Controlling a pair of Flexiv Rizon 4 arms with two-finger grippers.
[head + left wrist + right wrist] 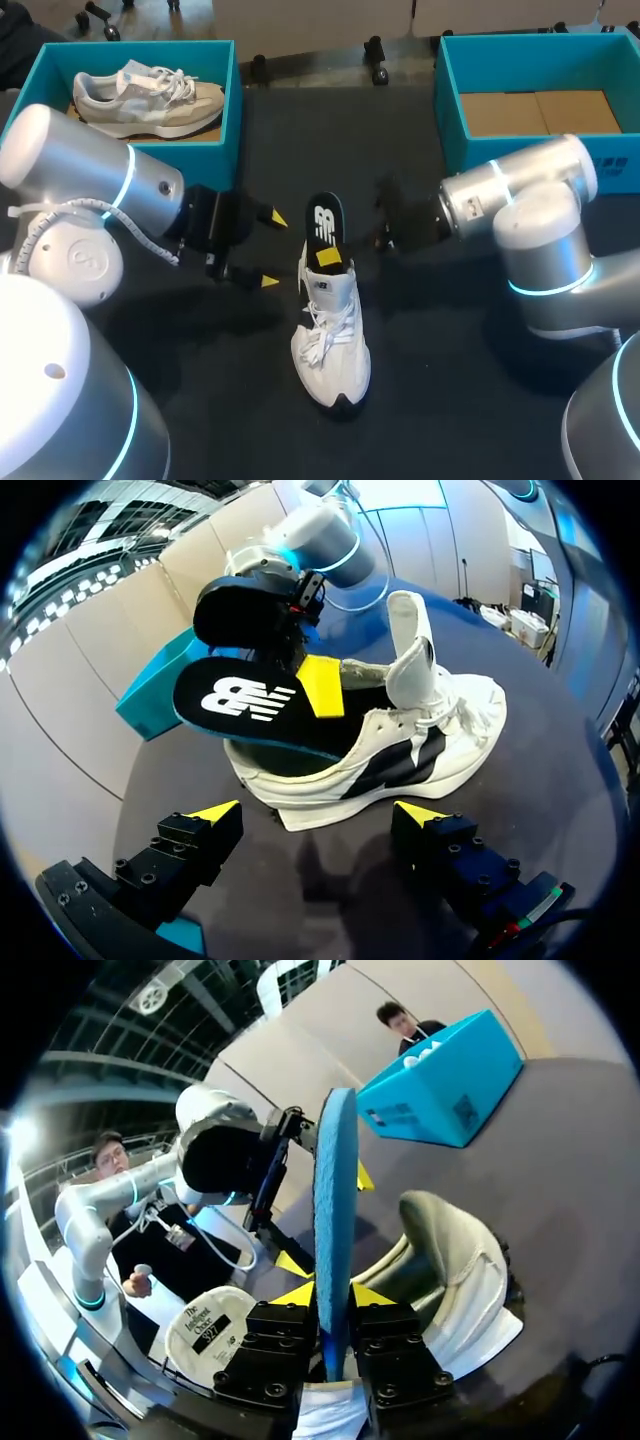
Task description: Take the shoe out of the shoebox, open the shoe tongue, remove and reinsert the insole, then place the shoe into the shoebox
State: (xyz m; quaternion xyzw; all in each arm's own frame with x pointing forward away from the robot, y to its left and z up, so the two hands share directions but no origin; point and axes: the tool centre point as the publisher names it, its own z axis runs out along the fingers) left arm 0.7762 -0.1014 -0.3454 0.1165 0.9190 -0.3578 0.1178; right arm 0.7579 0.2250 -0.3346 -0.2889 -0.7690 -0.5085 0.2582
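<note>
Clamped in the right gripper (pixel 333 1295), the black insole (pixel 332 1190) stood on edge between the two yellow tips, which pressed on it from both sides. Its logo end rose up and back over the heel of the white shoe (pixel 330 335), while its front end seemed to be tucked inside. That pose suited sliding it along the shoe's length, though whether it was on its way out or in could not be told.

The shoe stood upright on its sole near the middle of the dark table (pixel 450 380), outside both boxes. Its tongue (pixel 410 640) was pulled up and stood tall, which kept the mouth wide for the insole.

At the shoe's side waited the left gripper (pixel 318 812), its fingers spread wide and holding nothing, close to the sole but not touching it. It was probably placed there to steady the shoe.

Farther off, the left shoebox (pixel 232 100) held a second, beige shoe (pixel 150 100), and the right shoebox (pixel 450 110) showed only its cardboard floor. The right arm itself reached across between the shoe and that box, and the heel collar looked likely to catch the insole's edge.
</note>
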